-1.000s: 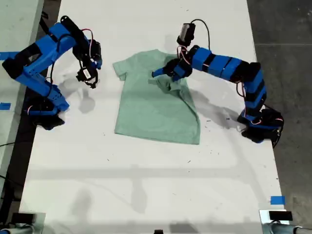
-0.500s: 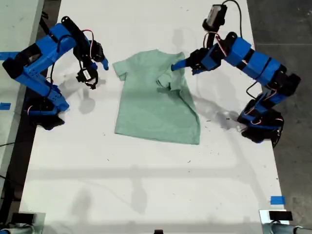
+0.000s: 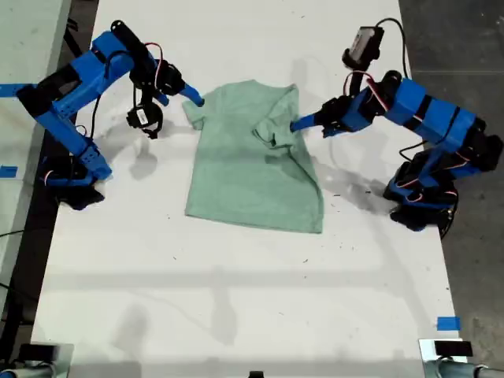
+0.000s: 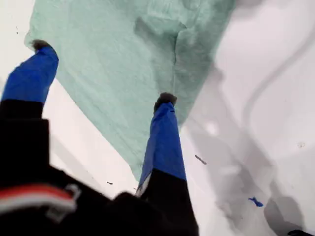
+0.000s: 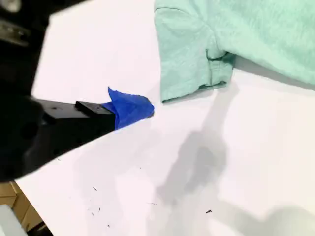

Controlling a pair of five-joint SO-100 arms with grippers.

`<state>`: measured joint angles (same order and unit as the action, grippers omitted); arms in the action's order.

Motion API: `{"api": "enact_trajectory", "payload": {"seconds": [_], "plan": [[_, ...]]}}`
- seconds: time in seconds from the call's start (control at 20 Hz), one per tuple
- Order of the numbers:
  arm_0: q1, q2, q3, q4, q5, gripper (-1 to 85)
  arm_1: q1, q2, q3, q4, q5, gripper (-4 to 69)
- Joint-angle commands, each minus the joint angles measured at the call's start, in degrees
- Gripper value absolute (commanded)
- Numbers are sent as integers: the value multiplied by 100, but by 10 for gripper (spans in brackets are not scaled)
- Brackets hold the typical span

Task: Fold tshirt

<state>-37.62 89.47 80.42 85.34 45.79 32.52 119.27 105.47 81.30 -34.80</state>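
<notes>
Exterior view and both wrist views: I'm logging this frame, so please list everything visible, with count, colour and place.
tshirt: one, pale mint green, middle of the table, one sleeve folded inward.
table: one, white, under everything.
tape bits: three, blue, at the exterior view's lower right and left edge.
my first gripper: blue fingers, open, over the tshirt's edge at the exterior view's right.
my second gripper: blue, beside the flat sleeve; open or shut, I cannot tell.
</notes>
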Motion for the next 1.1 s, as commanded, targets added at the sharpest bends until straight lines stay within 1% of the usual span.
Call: {"api": "enact_trajectory", "payload": {"seconds": [0.0,0.2,0.4,0.65,0.85,0.9,1.0,1.05], "plan": [[-211,-527,-721,9,431,358,-105,334,-9,-193,88,354],[-545,-1494,-1107,-264,932,355,-176,475,79,-193,132,353],[-747,-2399,-1608,-492,1222,353,-229,598,132,-158,167,351],[-896,-3639,-2452,-571,1266,350,-299,633,132,-149,211,350],[-949,-4588,-3243,-387,1230,329,-334,650,176,-149,255,350],[-958,-4746,-3375,-343,1187,284,-343,668,202,-149,264,350],[-984,-4869,-3419,-325,1107,100,-343,694,264,-176,281,349],[-984,-4878,-3419,-325,1063,28,-343,703,308,-202,281,349]]}}
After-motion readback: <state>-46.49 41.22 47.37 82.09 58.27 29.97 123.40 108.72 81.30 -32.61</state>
